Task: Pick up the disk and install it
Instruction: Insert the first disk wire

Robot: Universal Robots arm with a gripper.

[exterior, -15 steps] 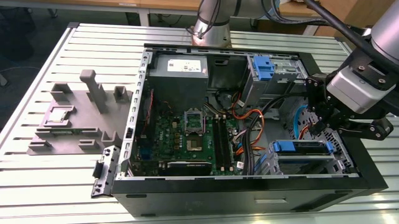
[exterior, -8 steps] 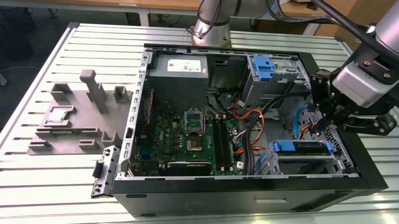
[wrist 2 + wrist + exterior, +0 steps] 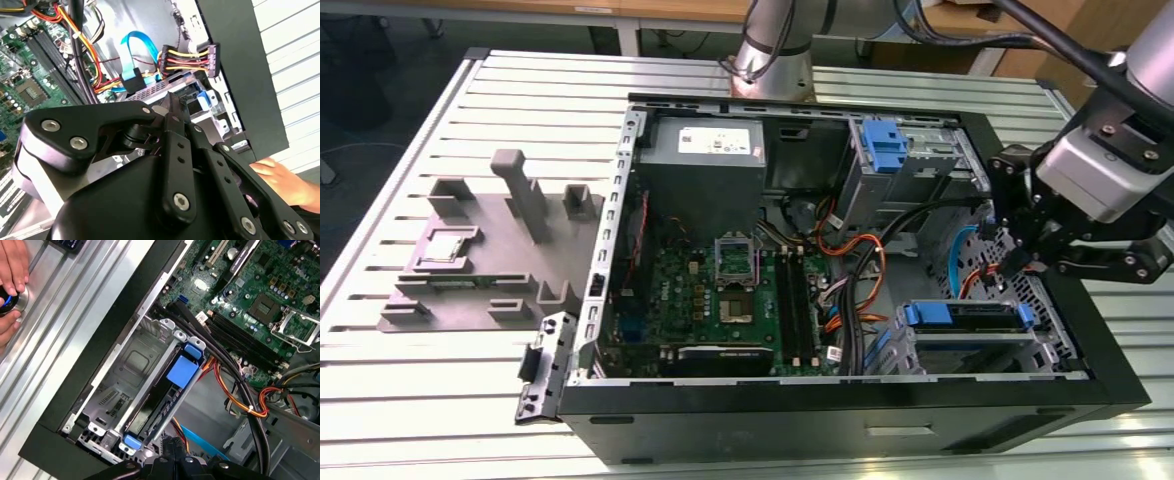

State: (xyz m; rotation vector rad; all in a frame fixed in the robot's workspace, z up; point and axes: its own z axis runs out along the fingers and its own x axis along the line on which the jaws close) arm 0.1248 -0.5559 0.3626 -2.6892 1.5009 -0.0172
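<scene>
Slotted aluminium desk (image 3: 440, 400) carries an open black computer case (image 3: 854, 425) with its inside exposed. The disk (image 3: 970, 316), a drive framed by a bright blue carrier, sits in a metal drive cage (image 3: 981, 352) in a corner of the case. It is lower than the fingers (image 3: 1021, 262), near them but not touching.

In the first wrist view the disk (image 3: 181, 372) shows edge-on, slotted into the cage (image 3: 125, 360) just ahead of the fingers (image 3: 172, 446), with a blue tab at each end. The fingers are clenched together with nothing between them. In the second wrist view they (image 3: 170, 102) meet in front of a bundle of yellow, red and black wires (image 3: 190, 57) and a flat blue cable (image 3: 135, 50).

Farther from the fingers, across the case floor, lies a green motherboard (image 3: 720, 290), with orange and yellow cables (image 3: 240, 407) running between it and the cage. A grey power supply (image 3: 707, 150) and a second blue bracket (image 3: 887, 145) sit at the far wall of the case, near the arm's base (image 3: 767, 50).

Outside the case wall, a person's hand (image 3: 12, 270) rests on the desk around a small round object. A grey moulded tray (image 3: 494, 250) lies on the desk on the far side of the case from the fingers.
</scene>
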